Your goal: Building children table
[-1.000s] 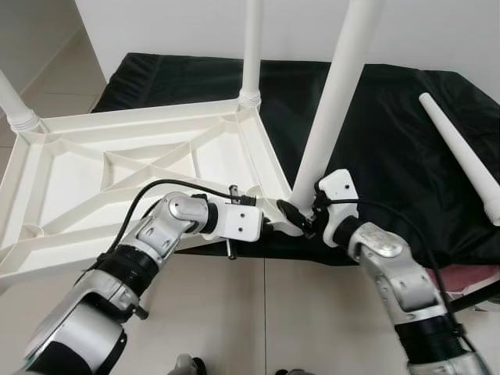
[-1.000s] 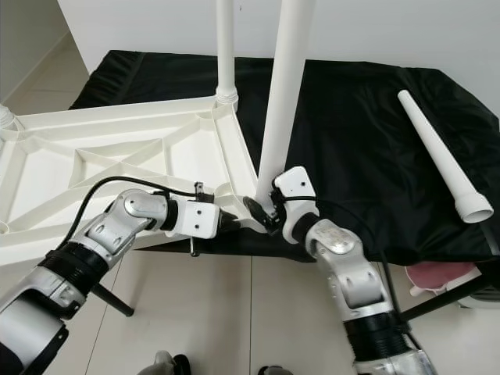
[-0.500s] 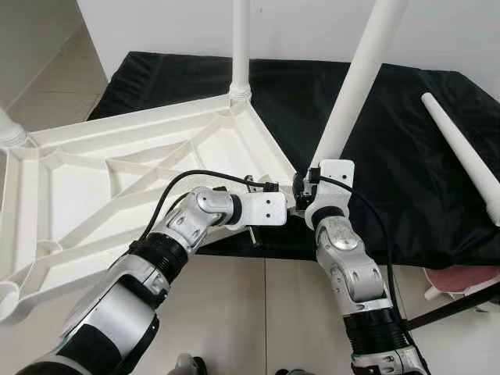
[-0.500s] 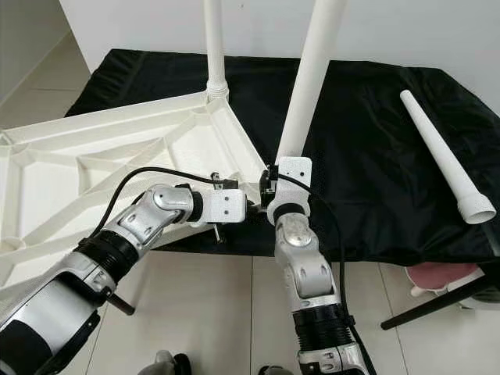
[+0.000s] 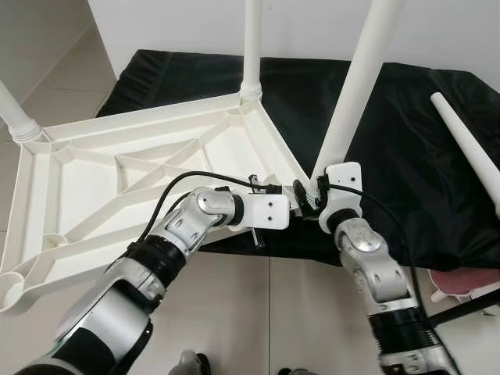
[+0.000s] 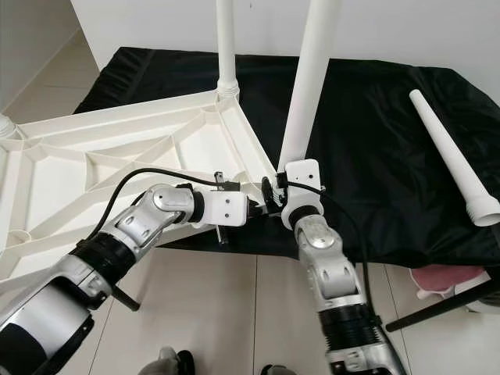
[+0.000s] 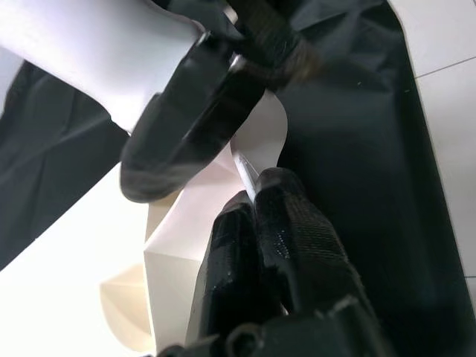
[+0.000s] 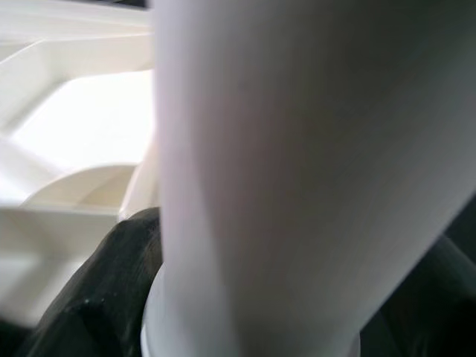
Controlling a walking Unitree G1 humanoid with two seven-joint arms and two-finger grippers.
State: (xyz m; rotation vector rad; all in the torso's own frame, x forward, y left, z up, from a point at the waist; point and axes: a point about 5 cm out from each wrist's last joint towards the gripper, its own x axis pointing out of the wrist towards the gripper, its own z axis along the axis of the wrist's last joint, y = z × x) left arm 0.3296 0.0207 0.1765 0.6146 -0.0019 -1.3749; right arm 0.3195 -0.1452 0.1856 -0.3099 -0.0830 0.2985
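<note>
From the left eye, the white tabletop (image 5: 117,187) lies upside down, ribs up, its near corner on the black cloth (image 5: 406,148) and its left side hanging out over the tiled floor (image 5: 47,86), where there is open room on the robot's left and in front of its feet. Three legs stand in the tabletop: one at the far left corner (image 5: 17,117), one at the back corner (image 5: 251,47), and the near leg (image 5: 355,86), which leans a little. A fourth, loose leg (image 5: 469,148) lies on the cloth well apart to the right, near the cloth's edge. The left gripper (image 5: 299,209) is at the tabletop's near corner; the right gripper (image 5: 310,201) meets it at the foot of the near leg. From the right eye, the same four legs count out, and the two grippers touch or nearly touch at that corner (image 6: 269,195). In the left wrist view, the left fingers (image 7: 260,245) are closed on the thin edge of the tabletop's corner, with a right finger (image 7: 193,119) just beyond. In the right wrist view, the right fingers (image 8: 104,282) sit on either side of the near leg's foot, clasping it.
</note>
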